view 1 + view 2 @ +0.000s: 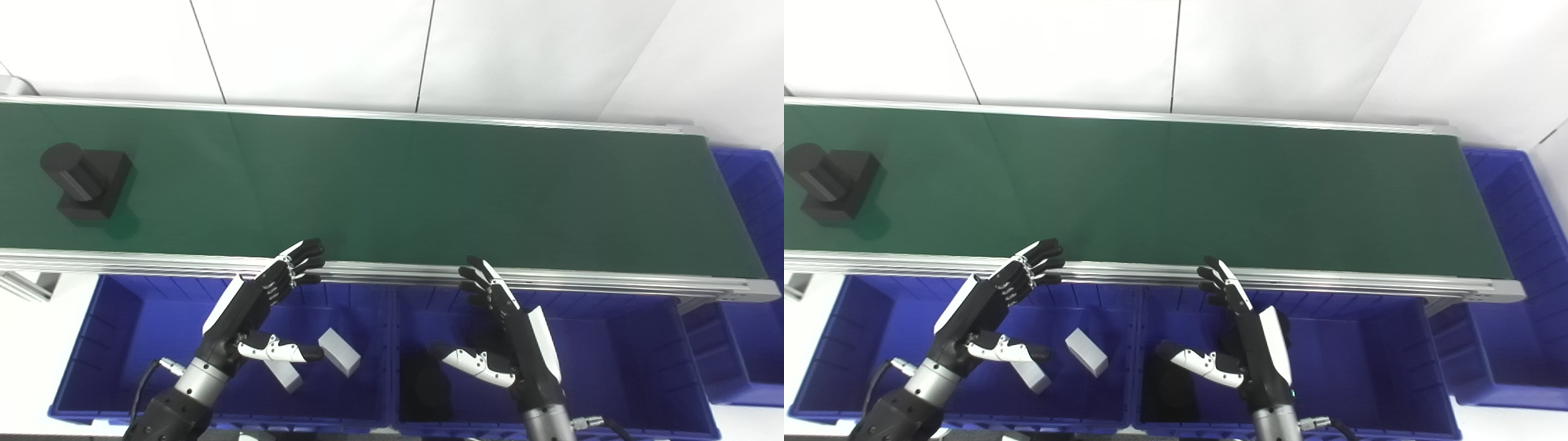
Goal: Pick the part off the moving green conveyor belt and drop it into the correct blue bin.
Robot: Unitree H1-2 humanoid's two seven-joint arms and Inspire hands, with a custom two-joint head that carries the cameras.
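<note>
Open hands (pixel 257 306), blocky matte-black part (pixel 86 180)

A white panelled wall (pixel 318 49) with thin dark seams stands behind, evenly lit.

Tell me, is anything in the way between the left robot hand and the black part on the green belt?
Nothing visible is. The black part sits at the far left of the green belt; the left robot hand hovers open over the blue bin, at the belt's near rail. Only bare belt and that rail lie between them.
</note>
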